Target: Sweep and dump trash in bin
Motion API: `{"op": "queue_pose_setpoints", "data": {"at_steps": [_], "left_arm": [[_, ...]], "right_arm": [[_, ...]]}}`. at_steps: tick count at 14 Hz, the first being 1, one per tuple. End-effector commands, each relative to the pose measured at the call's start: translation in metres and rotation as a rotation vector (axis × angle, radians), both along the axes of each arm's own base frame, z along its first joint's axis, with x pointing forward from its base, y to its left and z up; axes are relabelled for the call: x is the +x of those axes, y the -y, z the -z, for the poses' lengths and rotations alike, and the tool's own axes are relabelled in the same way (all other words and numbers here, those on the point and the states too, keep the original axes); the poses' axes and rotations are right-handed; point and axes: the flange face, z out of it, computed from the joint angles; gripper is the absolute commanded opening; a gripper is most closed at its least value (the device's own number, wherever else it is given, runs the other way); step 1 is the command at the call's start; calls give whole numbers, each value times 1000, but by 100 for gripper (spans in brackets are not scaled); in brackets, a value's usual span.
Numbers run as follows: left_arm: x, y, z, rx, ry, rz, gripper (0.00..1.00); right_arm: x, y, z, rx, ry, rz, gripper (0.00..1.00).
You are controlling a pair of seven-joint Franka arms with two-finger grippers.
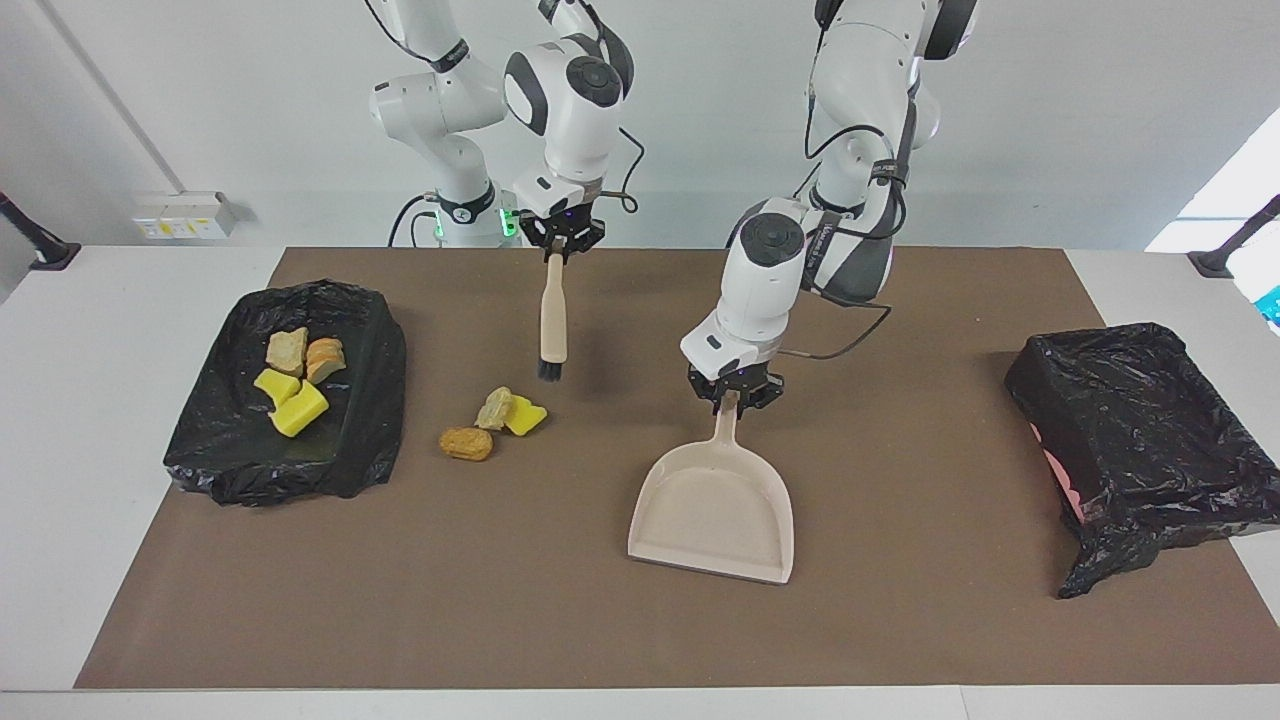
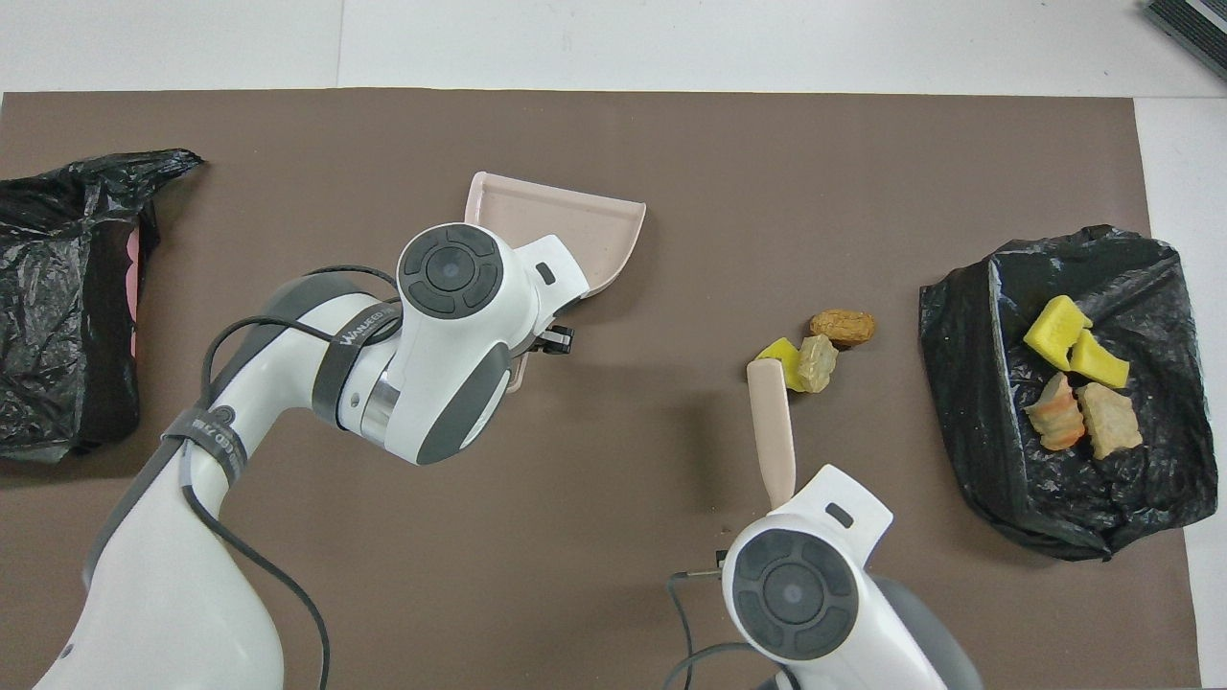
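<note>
left hand (image 1: 737, 398) grips dustpan (image 1: 715, 510) (tilted); right hand (image 1: 556, 243) brush (image 1: 552, 315).

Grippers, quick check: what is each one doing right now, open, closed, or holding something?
Left gripper: closed on the dustpan handle.
Right gripper: closed on the brush, bristles hanging over the mat.
</note>
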Motion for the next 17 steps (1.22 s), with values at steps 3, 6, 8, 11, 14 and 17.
{"op": "queue_pose_setpoints", "data": {"at_steps": [3, 6, 8, 11, 14, 17], "left_arm": [[-6, -53, -32, 63, -88, 342, 0], [2, -78, -29, 102, -96, 603, 0], [-8, -88, -22, 141, -103, 760, 0], [-33, -93, -10, 213, -64, 850, 0], [-48, -77, 0, 213, -67, 908, 0], [-61, -74, 3, 209, -57, 938, 0]], "right_arm": [[38, 95, 17, -96, -71, -118, 0], [66, 152, 26, -133, -87, -209, 0], [78, 156, 49, -137, -92, -222, 0], [88, 147, 74, -102, -54, -185, 0], [84, 123, 81, -34, -82, -172, 0], [73, 71, 75, 156, -110, -141, 0]]}}
